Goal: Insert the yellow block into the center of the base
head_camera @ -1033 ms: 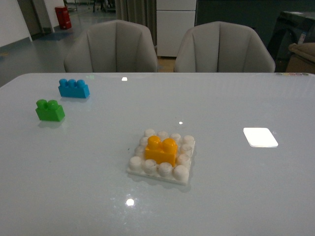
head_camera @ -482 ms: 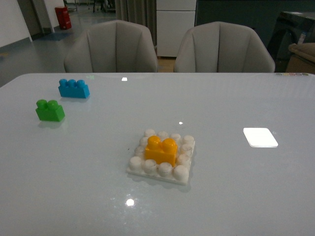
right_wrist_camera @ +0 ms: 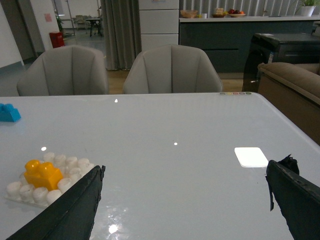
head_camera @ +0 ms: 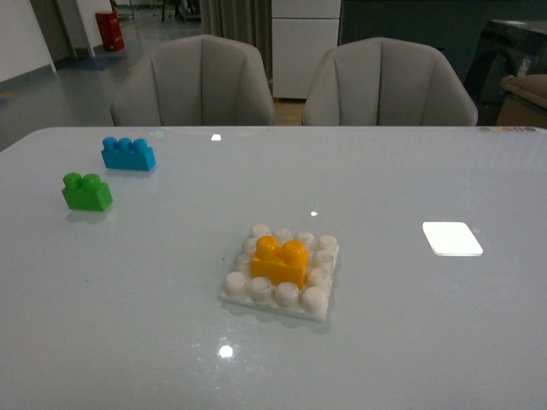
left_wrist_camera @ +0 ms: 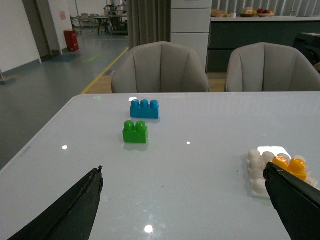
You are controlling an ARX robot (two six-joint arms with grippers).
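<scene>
The yellow block sits upright on the middle studs of the white base, which lies on the table. Both also show in the left wrist view, the block and base partly behind one finger, and in the right wrist view, block on base. My left gripper is open and empty, held above the table short of the base. My right gripper is open and empty over bare table beside the base. Neither gripper shows in the front view.
A green two-stud brick and a blue three-stud brick lie at the table's far left. A flat white glare patch shines to the right of the base. Two grey chairs stand behind the table.
</scene>
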